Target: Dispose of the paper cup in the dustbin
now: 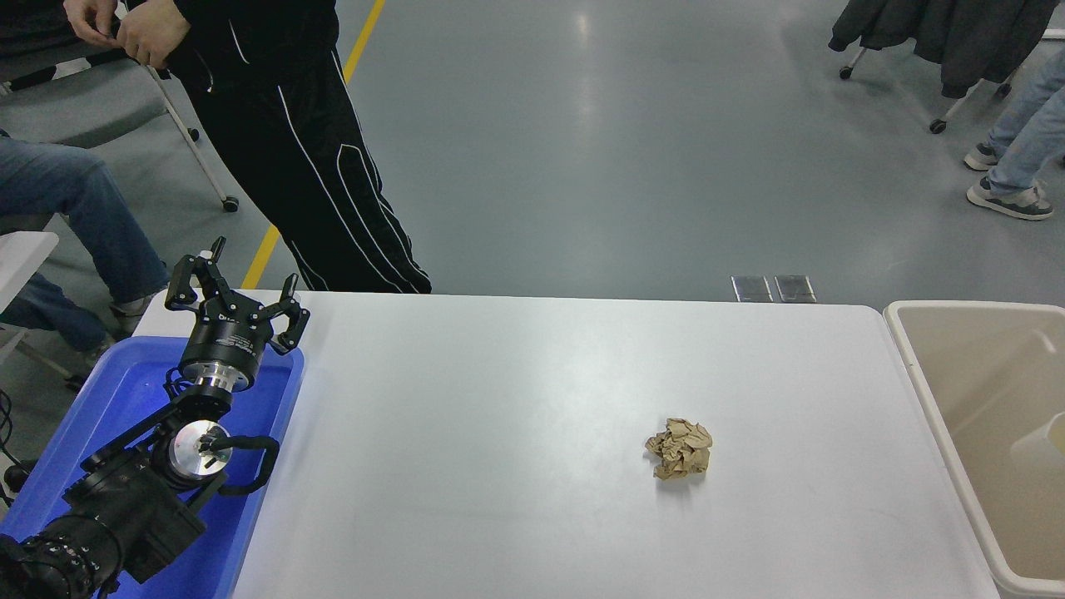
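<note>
The beige dustbin [915, 366] stands at the table's right end, below its edge. A pale whitish tapered shape [1040, 441] lies inside the bin at the picture's right edge and is partly cut off. It looks like the paper cup. My left gripper [252, 270] is parked at the lower left above a blue tray, with its fingers spread open and nothing in them. My right arm and gripper are out of view.
A crumpled brown paper ball [681, 448] lies on the white table [516, 399], right of centre. The blue tray [125, 391] sits at the table's left end under my left arm. A person in black trousers [316, 183] stands at the far left edge. Other people sit at the far left and far right.
</note>
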`<state>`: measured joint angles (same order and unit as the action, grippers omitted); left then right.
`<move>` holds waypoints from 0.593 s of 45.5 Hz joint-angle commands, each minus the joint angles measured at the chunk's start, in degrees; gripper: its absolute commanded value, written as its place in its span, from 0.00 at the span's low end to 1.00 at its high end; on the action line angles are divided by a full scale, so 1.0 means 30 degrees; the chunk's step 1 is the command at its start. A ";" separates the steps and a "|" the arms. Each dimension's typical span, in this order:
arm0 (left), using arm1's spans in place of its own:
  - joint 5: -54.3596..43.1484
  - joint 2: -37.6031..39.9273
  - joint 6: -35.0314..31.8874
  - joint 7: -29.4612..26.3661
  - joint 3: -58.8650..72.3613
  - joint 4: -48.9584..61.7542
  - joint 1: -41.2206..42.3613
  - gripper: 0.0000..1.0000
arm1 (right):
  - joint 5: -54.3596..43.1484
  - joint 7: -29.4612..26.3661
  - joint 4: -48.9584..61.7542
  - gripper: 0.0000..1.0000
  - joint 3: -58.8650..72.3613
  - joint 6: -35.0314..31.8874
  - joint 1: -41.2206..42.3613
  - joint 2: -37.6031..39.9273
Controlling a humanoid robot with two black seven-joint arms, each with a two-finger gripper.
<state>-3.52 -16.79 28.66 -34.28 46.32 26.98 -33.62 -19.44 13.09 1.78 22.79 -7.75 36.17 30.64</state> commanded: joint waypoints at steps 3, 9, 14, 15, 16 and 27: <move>0.0001 0.0000 -0.0002 0.0000 0.0000 0.0000 -0.0012 1.00 | 0.0092 -0.0027 0.0051 0.96 -0.1235 0.0065 0.0072 -0.0048; 0.0001 0.0000 -0.0002 0.0000 0.0000 0.0000 -0.0012 1.00 | 0.0093 0.0002 0.0080 0.96 -0.4338 0.0094 0.0247 -0.0019; 0.0001 0.0000 -0.0002 0.0000 0.0000 0.0000 -0.0012 1.00 | 0.0093 0.0002 0.0519 0.99 -0.6450 0.0065 0.0365 0.0069; 0.0001 0.0000 -0.0002 0.0000 0.0000 0.0000 -0.0012 1.00 | 0.0093 -0.0027 0.0549 0.99 -0.6627 0.0036 0.0423 0.0040; 0.0001 0.0000 -0.0002 0.0000 0.0000 0.0000 -0.0012 1.00 | 0.0093 -0.0027 0.0520 0.99 -0.6890 -0.0051 0.0511 0.0011; 0.0001 0.0000 -0.0002 0.0000 0.0000 0.0000 -0.0012 1.00 | 0.0093 -0.0027 0.0520 0.99 -0.6892 0.0007 0.1302 -0.0106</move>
<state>-3.51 -16.79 28.66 -34.28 46.32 26.98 -33.66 -19.18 13.05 3.04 5.38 -7.83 38.20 30.70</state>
